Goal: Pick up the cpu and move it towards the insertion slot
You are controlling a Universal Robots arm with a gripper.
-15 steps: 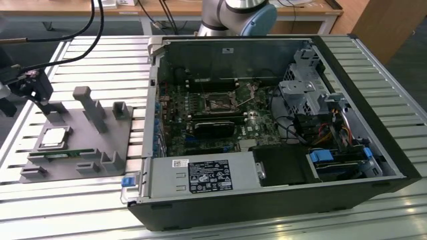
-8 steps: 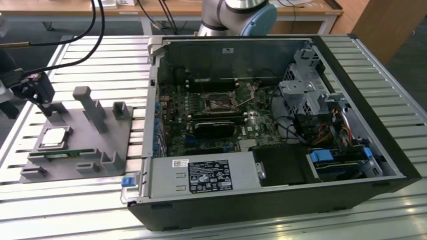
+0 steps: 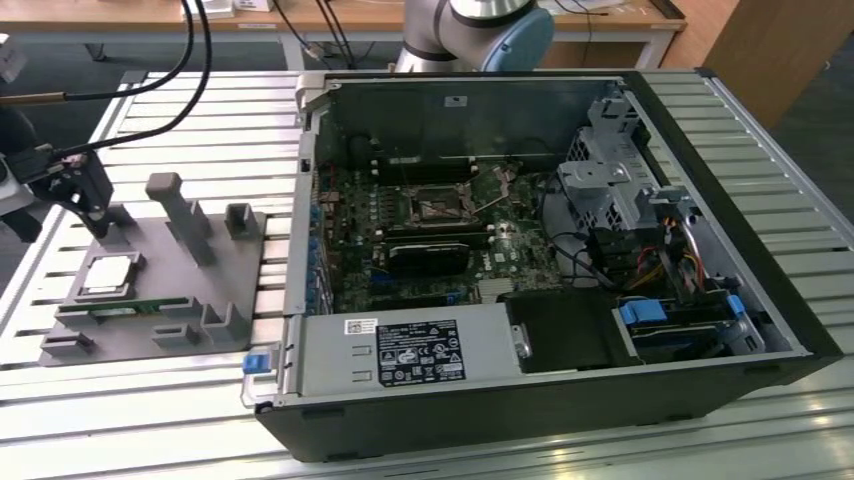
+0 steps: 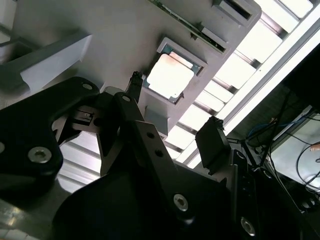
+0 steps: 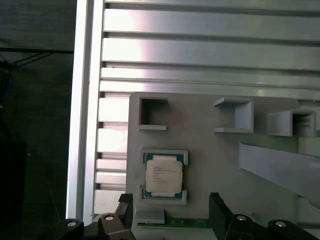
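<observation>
The cpu (image 5: 163, 176) lies flat, silver lid up, in a shallow cradle of the grey holder plate (image 5: 215, 165). The plate sits on the slatted tabletop (image 5: 200, 50) close to its edge at the exterior view's left, right beside the open computer case (image 3: 747, 200). The claw (image 5: 170, 200) hovers over the plate with its two black fingers spread wide and nothing between them. In both wrist views they stand to either side of the chip without touching it. The insertion slot (image 3: 438, 207), a dark square in a metal frame, sits on the board inside the case. I judge the chip light, thin and stiff, with a smooth lid that offers little friction and an underside that would not bear scraping or a drop. The cradle's raised lips guard two opposite sides. The other two are bare, and those pale rim edges look like the place to pinch, gently and squarely, keeping it level.
</observation>
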